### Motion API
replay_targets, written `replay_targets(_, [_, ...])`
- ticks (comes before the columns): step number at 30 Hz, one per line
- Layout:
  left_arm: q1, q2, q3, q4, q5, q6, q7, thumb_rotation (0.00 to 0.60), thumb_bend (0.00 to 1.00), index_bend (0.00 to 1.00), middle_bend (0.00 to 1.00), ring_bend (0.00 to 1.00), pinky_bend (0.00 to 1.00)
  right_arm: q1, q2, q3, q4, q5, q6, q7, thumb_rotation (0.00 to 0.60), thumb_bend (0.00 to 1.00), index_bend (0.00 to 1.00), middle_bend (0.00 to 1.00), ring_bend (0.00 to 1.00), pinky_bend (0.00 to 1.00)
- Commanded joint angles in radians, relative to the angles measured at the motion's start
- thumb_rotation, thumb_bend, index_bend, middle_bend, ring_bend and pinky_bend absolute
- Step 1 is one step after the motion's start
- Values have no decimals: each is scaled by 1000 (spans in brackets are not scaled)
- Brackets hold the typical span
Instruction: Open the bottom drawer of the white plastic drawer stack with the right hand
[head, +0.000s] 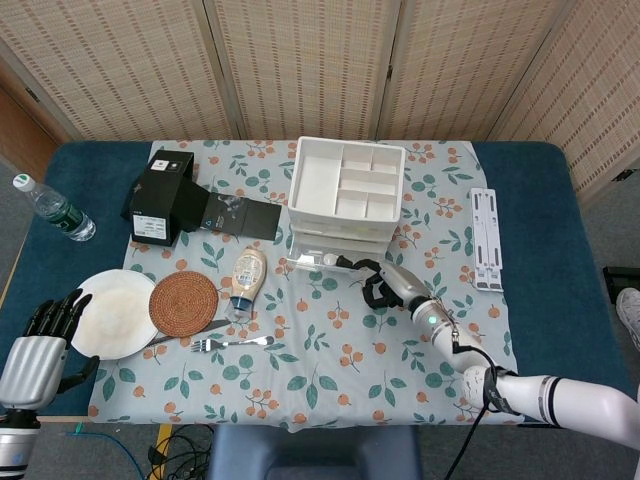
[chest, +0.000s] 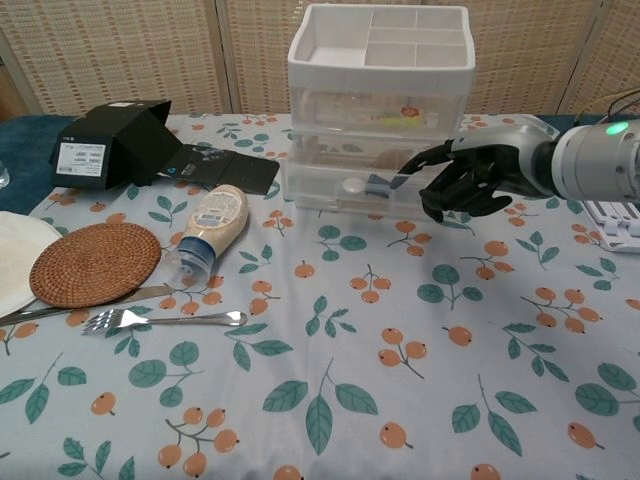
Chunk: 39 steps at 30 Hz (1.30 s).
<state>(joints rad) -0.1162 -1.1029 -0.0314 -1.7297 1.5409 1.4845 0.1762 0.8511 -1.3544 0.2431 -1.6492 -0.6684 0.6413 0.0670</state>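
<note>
Chest view shows your right hand (chest: 470, 180) at the front of the bottom drawer (chest: 345, 188) of the white plastic drawer stack (chest: 378, 95), mid-tabletop, fingers (chest: 425, 158) curled and one hooked on its handle, so the drawer sits slightly out. Your left hand (head: 38, 345) idles beside the plate (head: 112, 312), fingers apart, holding nothing.

No text legible. White label on black box (chest: 83, 157) carries print, too small to read. Label on squeeze bottle (chest: 211, 220) likewise unreadable. Coloured label inside top drawer (chest: 405, 116) also indecipherable.
</note>
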Motion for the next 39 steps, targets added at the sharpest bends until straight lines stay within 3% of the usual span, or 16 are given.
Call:
replay_targets(1, [0,0,1,0,0,-1,1,600,255,67,72,111,93,-8,10,-7,-20,-20,-3,8,600,628,228,688,958,999])
replay_targets(26, [5,0,5,7,7,8,-11,600,255,67,72,111,93,-63,66,-64,-155,-151,21,45,600,630,226,687,958,999])
replay_targets(28, [6,1,5,6,8,9,-11,600,255,67,72,111,93,-72,71,-62,-162,-165,33,52,600,630,189,685,958,999])
replay_targets(32, [6,2,5,4,8,10,-10,600,255,67,72,111,93,-90,91,-67,-180,-202,55,52,600,630,17,677,958,999])
replay_targets(39, [4,4,4,-5,13,10,-2,600,255,67,72,111,93,-118,161,-65,-247,-286,70,63,600,584,0,654,955,1000])
